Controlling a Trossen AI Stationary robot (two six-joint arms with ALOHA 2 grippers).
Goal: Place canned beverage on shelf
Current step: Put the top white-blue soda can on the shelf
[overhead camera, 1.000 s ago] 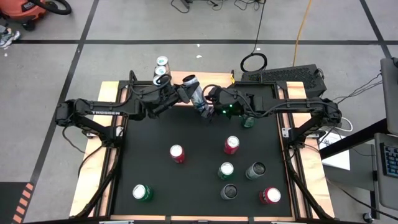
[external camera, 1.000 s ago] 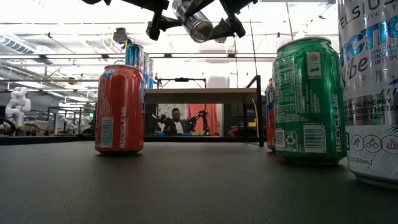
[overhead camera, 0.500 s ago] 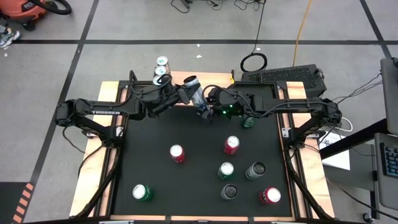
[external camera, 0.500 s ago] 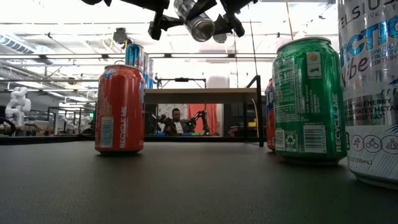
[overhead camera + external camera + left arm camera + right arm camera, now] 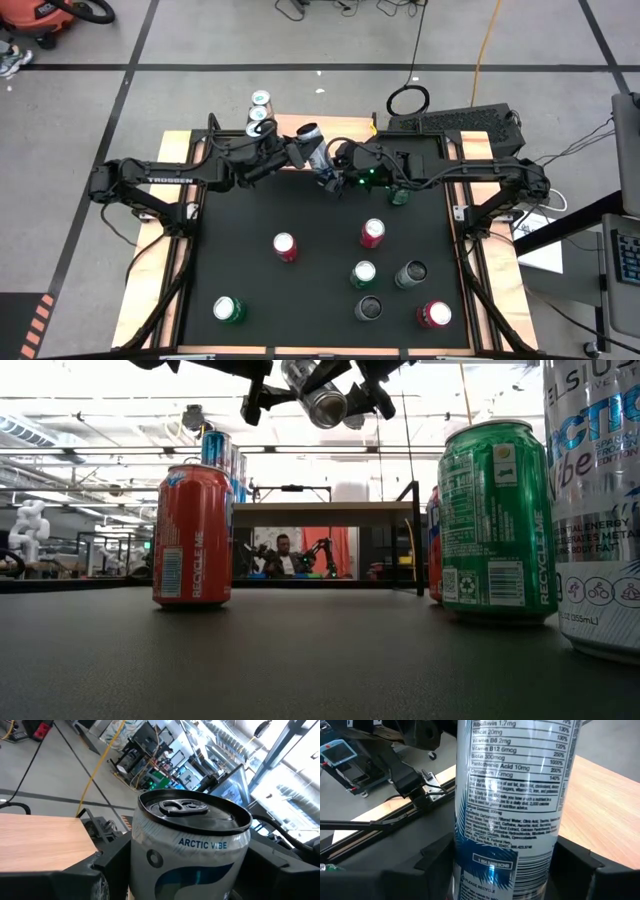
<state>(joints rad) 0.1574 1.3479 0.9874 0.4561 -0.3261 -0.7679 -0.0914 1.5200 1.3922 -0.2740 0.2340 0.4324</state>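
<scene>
Since the earlier frames, the tilted silver-and-blue beverage can (image 5: 313, 147) has shifted slightly toward the near edge of the black surface (image 5: 250, 290), and the right end effector (image 5: 332, 170) has narrowed its fingers around the can's lower body. Now the can hangs in the air between both arms, tipped with its top toward the far side: the left end effector (image 5: 292, 150) grips it from one side, as the left wrist view shows the can (image 5: 190, 850) with its pull-tab lid sitting between that arm's dark fingers, and the right end effector clamps it from the other, the right wrist view showing the can's printed label (image 5: 512, 810) filling the gap between its own fingers. So both end effectors hold the same can. In the low view the can (image 5: 322, 395) is raised high above the surface, well above the small light-wood shelf (image 5: 320, 513) on thin black legs at the far end. From above, the can sits just over the shelf's near edge (image 5: 345, 128), where three silver-topped cans (image 5: 260, 108) already stand at the left end. Red, green and dark cans (image 5: 372, 270) stand scattered on the near half of the surface, unmoved.
</scene>
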